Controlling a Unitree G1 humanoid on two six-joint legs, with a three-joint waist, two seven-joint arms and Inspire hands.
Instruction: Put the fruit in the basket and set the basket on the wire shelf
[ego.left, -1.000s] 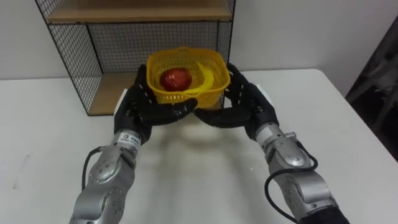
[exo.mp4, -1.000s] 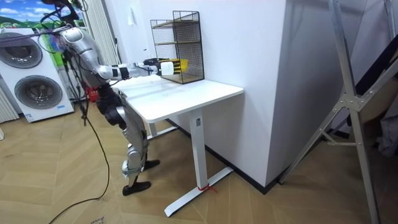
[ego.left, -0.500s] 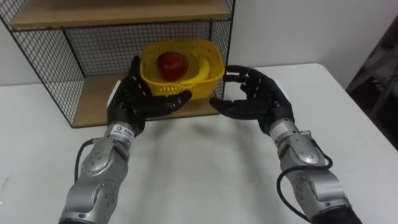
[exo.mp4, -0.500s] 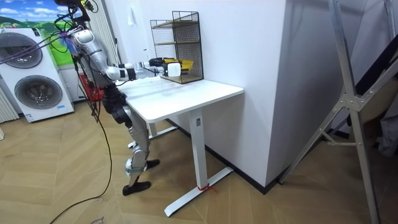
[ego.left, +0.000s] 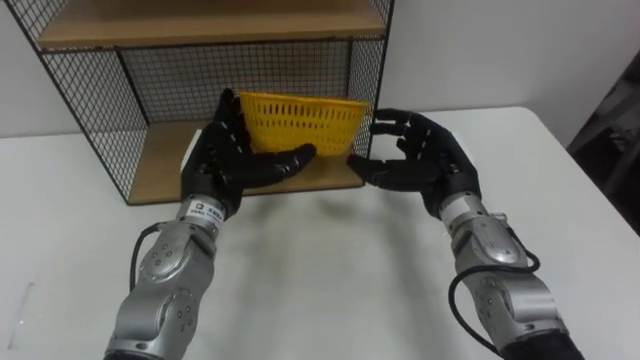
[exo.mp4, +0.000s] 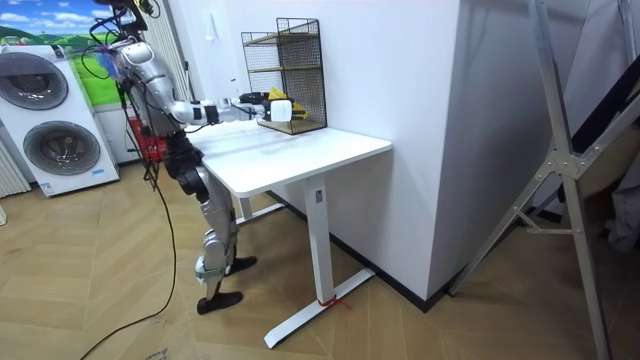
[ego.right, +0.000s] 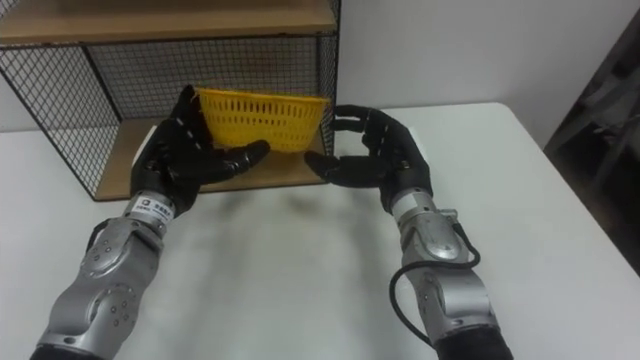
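Left eye view: a yellow plastic lattice basket (ego.left: 300, 122) sits low in the bottom bay of the black wire shelf (ego.left: 90, 110), over the front of its wooden lower board (ego.left: 165, 165). Whether it rests on the board or hangs just above it cannot be told. The basket is seen side-on, so its contents are hidden. The left hand (ego.left: 232, 160) is spread wide against the basket's left wall, fingers upright and thumb reaching across the front near the base. It cradles the basket rather than clenching it. The right hand (ego.left: 425, 155) is loosely open just beside the right wall, fingers gently curved and thumb pointing toward the basket. It closes on nothing, and contact with the basket is unclear.

Room view: the robot stands at the end of the white table (exo.mp4: 320, 150) on the room view's left, both arms stretched to the shelf by the wall. A washing machine (exo.mp4: 60, 140) stands behind it.

Right eye view: the same pose, with the basket between two open palms.

The basket looks light and thin-walled, likely to flex under a squeeze, and its smooth plastic could slip. The best hold is probably low on both side walls or beneath the base, kept level so loose fruit would not roll.
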